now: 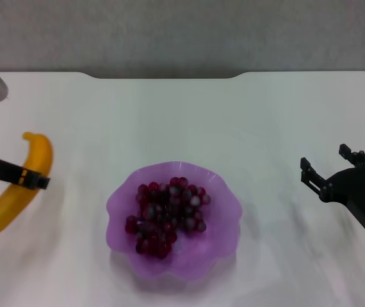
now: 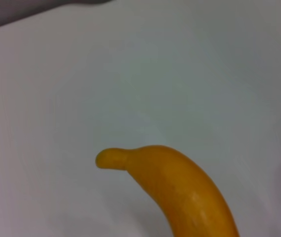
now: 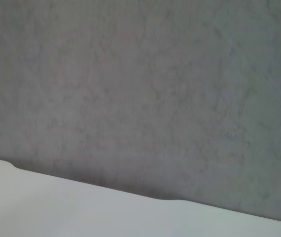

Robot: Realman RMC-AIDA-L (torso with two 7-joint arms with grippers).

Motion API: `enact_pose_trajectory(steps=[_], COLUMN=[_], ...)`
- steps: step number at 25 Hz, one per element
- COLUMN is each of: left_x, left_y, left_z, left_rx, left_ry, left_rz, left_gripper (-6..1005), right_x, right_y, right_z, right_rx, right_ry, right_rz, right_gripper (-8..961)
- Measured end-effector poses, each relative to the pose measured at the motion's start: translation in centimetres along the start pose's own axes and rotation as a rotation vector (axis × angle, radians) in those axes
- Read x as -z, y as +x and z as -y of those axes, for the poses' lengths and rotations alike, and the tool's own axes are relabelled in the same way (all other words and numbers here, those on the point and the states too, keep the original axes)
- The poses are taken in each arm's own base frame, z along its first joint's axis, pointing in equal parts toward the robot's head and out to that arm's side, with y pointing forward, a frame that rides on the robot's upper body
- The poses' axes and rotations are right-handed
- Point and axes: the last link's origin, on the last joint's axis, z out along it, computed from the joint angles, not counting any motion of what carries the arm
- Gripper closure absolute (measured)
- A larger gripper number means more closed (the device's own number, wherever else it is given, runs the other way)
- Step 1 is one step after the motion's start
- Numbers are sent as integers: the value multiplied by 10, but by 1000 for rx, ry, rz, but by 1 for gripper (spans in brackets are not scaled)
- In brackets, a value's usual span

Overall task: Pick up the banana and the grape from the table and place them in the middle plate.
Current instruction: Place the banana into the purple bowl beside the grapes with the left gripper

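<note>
The banana [image 1: 16, 188] is held above the far left of the white table [image 1: 182, 121], yellow-orange and curved. My left gripper [image 1: 40, 181] reaches in from the left edge, one black finger lying across the banana's middle, shut on it. The left wrist view shows the banana's stem end [image 2: 180, 182] up close over the tabletop. The grape bunch [image 1: 166, 214] lies inside the purple scalloped middle plate [image 1: 121, 204] at the centre front. My right gripper [image 1: 324, 158] is open and empty above the table at the right, well clear of the plate.
The table's far edge [image 1: 163, 77] has a notch, with a grey floor beyond it. The right wrist view shows only that edge [image 3: 130, 192] and the grey floor.
</note>
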Motion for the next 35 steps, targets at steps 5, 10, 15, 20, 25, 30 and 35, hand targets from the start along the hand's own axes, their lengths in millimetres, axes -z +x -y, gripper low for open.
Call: enact_pose_trajectory(steps=[5,10,15,20,25,30,35], left_x=[15,30,41,37,24,12,1], left_y=[10,18,19,19,17,16,13], left_z=[-22,-54,-86,-111,-118,-132,-146], left_rx=[-20,-63,-132,-169,-145,-131,-137], left_ry=[-126,-257,-333,-393,-403,-430,-424], left_rz=[-49,-113,-153,-181,-201,-227,-257], left_gripper=[442,431,420,409,397,386,375], right_x=[0,0,-2,-2,-2,-3,-4], right_y=[0,1,2,1,1,0,0], right_z=[0,1,0,0,0,-1,-1], right_rx=[1,3,4,3,3,2,3], right_ry=[1,0,-2,-4,-4,-6,-6], right_rz=[-1,-8,-18,-16,-16,-14,-14], right_gripper=[92,92,92,92,92,92,92])
